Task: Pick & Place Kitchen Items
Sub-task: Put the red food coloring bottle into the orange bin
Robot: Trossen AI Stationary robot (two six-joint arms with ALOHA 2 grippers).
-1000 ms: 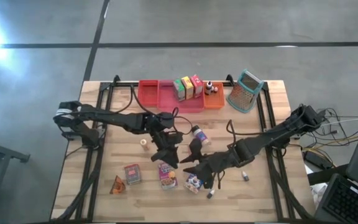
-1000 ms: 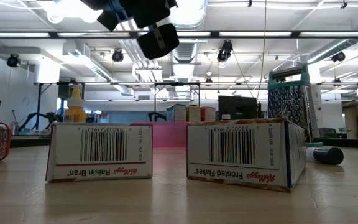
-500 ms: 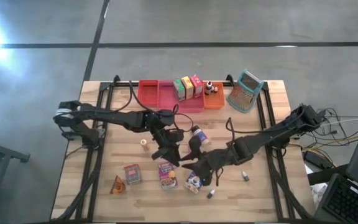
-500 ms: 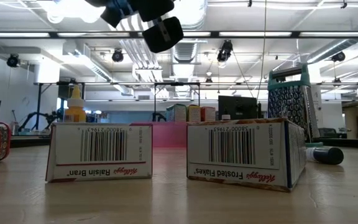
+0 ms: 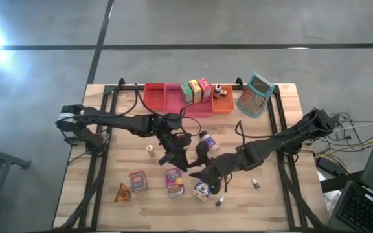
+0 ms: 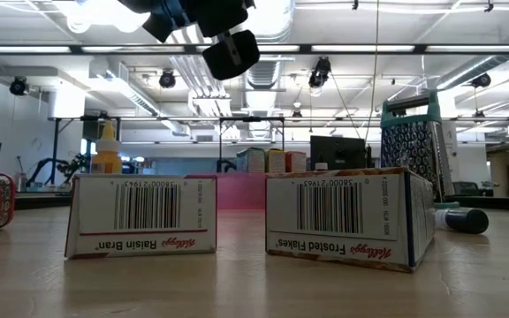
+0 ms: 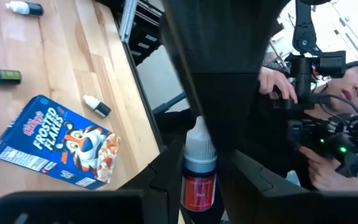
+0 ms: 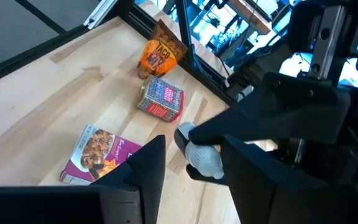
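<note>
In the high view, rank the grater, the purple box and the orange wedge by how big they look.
1. grater
2. purple box
3. orange wedge
All rest on the table, so nearness hardly skews it.

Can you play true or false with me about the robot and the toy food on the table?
1. The left gripper holds a small bottle with a red label. True.
2. The Frosted Flakes box is green. False: it is blue.
3. The cheese grater stands at the table's far right corner. True.
4. The Raisin Bran box sits inside the red tray. False: it lies on the bare wooden table.
5. Small boxes stand in the trays at the back. True.
</note>
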